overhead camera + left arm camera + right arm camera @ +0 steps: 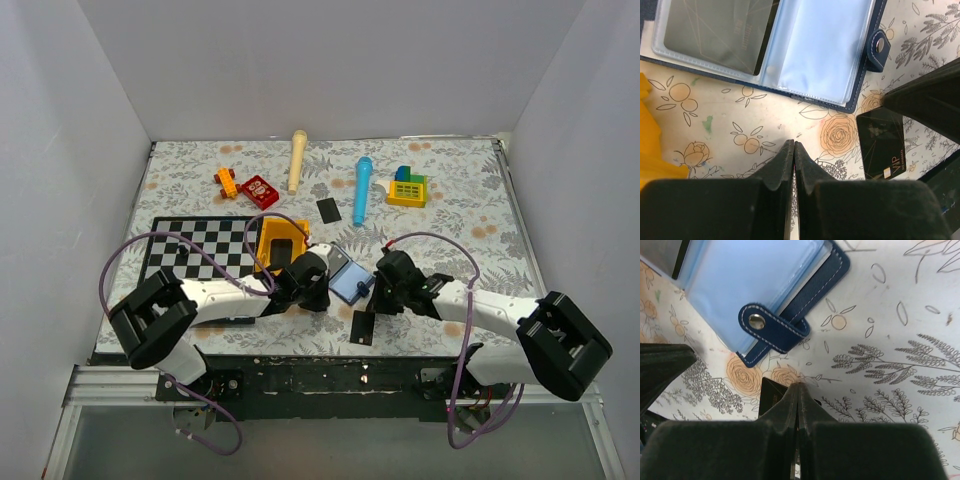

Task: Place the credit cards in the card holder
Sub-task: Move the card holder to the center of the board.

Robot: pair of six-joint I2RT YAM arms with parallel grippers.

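overhead and wrist views of a card-loading task, both arms poised between grasps. the card holder (350,283) lies opened flat on the floral table (470,210), low centre of the overhead frame, between the two wrists. its light blue clear pockets (820,45) face up so that a card can be slid in from an edge, and its snap strap (772,326) is folded outward, off the pocket faces. a dark card (710,30) shows through the pocket at the upper left of the left wrist view and appears to be seated in it. the near card (881,142), black and glossy, lies flat on the table just below the holder's corner and apart from it, at the right of that view. the far card (327,210) lies well apart, above the holder in the overhead frame. the left gripper (794,150) aims its pressed-together jaws at bare cloth below the holder and holds nothing. the right gripper (799,390) also has its jaws pressed together on nothing, its tips over the near card's edge. from this layout the step in hand is judged to be the pickup of the near card. a card this thin and flat will probably have to be slid or tipped at an edge before the jaws can pinch it. whether either tip touches the table cannot be told.
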